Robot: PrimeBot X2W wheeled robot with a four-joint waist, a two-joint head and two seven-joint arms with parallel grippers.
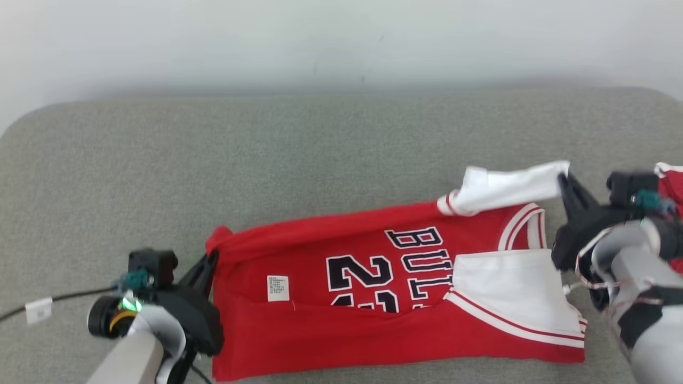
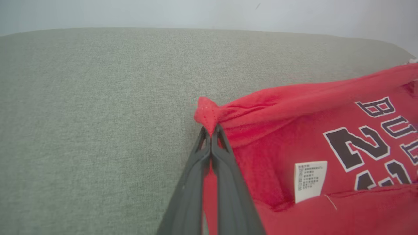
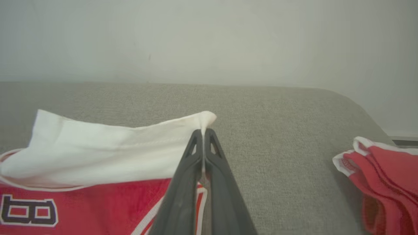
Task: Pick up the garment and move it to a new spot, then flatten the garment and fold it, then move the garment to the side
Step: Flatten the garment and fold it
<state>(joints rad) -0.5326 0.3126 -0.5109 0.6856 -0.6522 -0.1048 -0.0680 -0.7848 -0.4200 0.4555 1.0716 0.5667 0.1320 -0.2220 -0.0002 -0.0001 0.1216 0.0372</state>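
Left gripper (image 1: pixel 212 260) sat at the lower left of the head view with its two dark fingers pressed together on a bunched red corner of the garment (image 1: pixel 320 330); the left wrist view showed the same pinch, a small knot of red mesh poking out past the closed tips. Right gripper (image 1: pixel 563 180), at the right of the head view, was likewise closed, nipping the edge of a white sleeve (image 1: pixel 507 188) and holding it raised a little off the red cloth.

Between the two grippers the garment lay spread sideways across the grey cushion (image 1: pixel 267 160); its near long edge was folded up over the front, hiding the bottom of the black number; a small white label (image 1: pixel 278 288) sat on the red just above that fold, near the left gripper. Beyond it ran the number and the lettering, white-outlined, reading sideways; the other white sleeve (image 1: pixel 512 290), with its striped trim, lay flat over the end of the letters.

Farther right, apart from the jersey, another red garment (image 3: pixel 388 169) with white edging lay heaped at the cushion's end; behind everything rose a plain pale wall (image 1: pixel 341 37).
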